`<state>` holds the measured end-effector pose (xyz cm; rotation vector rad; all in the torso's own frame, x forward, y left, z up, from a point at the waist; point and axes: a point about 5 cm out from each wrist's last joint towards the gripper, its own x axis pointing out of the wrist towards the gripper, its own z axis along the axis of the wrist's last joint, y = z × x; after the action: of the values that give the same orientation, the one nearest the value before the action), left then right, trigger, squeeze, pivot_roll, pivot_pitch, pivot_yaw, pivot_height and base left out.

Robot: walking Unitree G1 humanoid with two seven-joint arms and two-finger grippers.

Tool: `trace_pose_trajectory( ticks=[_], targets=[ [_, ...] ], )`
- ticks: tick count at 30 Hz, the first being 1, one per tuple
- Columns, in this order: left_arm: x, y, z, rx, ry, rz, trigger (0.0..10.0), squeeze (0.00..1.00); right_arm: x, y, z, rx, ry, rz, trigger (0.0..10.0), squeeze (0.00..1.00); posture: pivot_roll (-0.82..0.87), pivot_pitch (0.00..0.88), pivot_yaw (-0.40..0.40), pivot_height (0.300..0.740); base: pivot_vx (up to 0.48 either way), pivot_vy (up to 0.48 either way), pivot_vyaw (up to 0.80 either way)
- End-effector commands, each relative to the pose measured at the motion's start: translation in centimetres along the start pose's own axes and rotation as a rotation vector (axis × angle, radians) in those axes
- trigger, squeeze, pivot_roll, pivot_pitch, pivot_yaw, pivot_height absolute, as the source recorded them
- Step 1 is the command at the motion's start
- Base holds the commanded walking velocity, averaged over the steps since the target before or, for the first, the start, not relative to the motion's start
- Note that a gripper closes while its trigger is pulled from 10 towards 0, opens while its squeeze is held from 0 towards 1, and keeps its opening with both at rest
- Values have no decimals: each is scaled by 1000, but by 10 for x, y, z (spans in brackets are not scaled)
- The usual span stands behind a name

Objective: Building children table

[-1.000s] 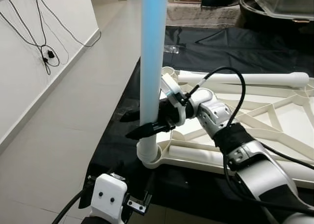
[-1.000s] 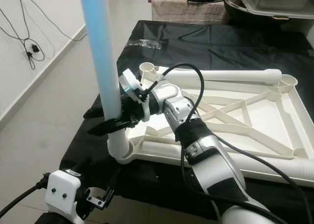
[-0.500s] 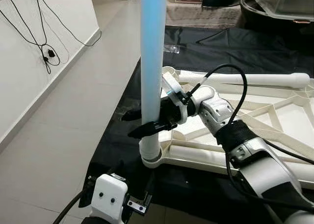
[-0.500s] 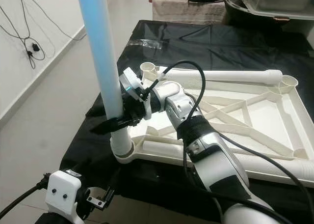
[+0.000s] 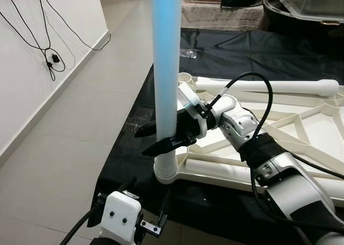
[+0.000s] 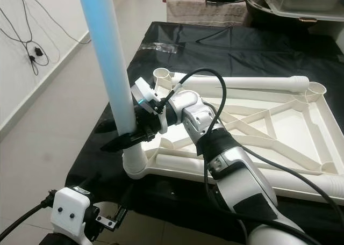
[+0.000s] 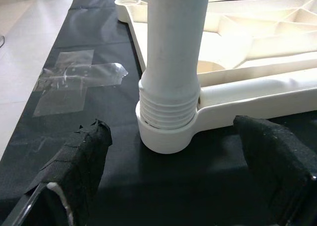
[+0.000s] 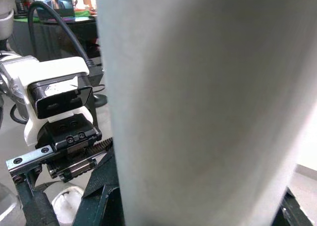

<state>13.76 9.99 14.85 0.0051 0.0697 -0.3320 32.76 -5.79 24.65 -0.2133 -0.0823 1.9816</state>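
Right now, leg: the table leg (image 5: 165, 67) stands upright, its threaded foot seated in the corner socket (image 7: 163, 137) of the upturned tabletop (image 6: 279, 121) on the black cloth (image 5: 258, 51).
Right gripper (image 5: 161, 137): my fingers are clamped across the leg just above the socket.
Axis: the leg's length runs vertical, crosswise to my fingers, so I judge any turning goes about that line.
Left gripper (image 7: 173, 151): fingers spread apart, low, facing the socket, nearer the joint's base, touching nothing.
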Motion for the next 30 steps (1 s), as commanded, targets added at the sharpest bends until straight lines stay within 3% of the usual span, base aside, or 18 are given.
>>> trace_pose_trajectory(
  ticks=[1,7,14,17,18,19,21,24,25,26,28,29,30],
  targets=[
    [-1,-2,-5,-1,22,-6,10000,0,10,6,-8,35,-14,59,10000,0,69,152,5,740,0,0,0],
    [-1,-2,-5,0,21,-4,10000,0,16,7,-16,51,-2,72,10000,0,69,152,5,740,0,0,0],
    [-1,-2,-4,6,17,2,10000,0,23,-2,-31,58,65,14,10000,0,68,160,-1,740,0,0,0],
    [-1,-2,-4,9,15,2,10000,0,24,-11,-36,48,113,-93,10000,0,69,163,-2,740,0,0,0],
    [-1,-2,-4,12,13,2,10000,0,23,-19,-39,42,152,-217,10000,0,69,163,-2,740,0,0,0],
    [-1,-2,-4,12,13,2,10000,0,23,-19,-39,42,152,-217,10000,0,69,163,-2,740,0,0,0],
    [-1,-1,-3,15,11,3,10000,0,17,-29,-40,12,193,-374,10000,0,69,163,-2,740,0,0,0],
    [-1,-1,-3,15,11,3,10000,0,15,-32,-41,3,208,-429,10000,0,69,163,-2,740,0,0,0],
    [0,-1,-3,17,10,3,10000,0,10,-38,-39,-4,216,-532,10000,0,69,163,-2,740,0,0,0],
    [0,-1,-3,17,10,3,10000,0,10,-38,-39,-4,216,-532,10000,0,69,163,-2,740,0,0,0],
    [0,-1,-3,17,8,5,10000,0,-3,-51,-35,4,226,-759,10000,0,64,162,-7,740,0,0,0],
    [0,-1,-3,17,8,5,10000,0,-3,-51,-35,4,226,-759,10000,0,64,162,-7,740,0,0,0],
    [1,-1,-3,18,7,6,10000,0,-12,-56,-34,12,247,-884,10000,0,64,162,-7,740,0,0,0]
  ],
)
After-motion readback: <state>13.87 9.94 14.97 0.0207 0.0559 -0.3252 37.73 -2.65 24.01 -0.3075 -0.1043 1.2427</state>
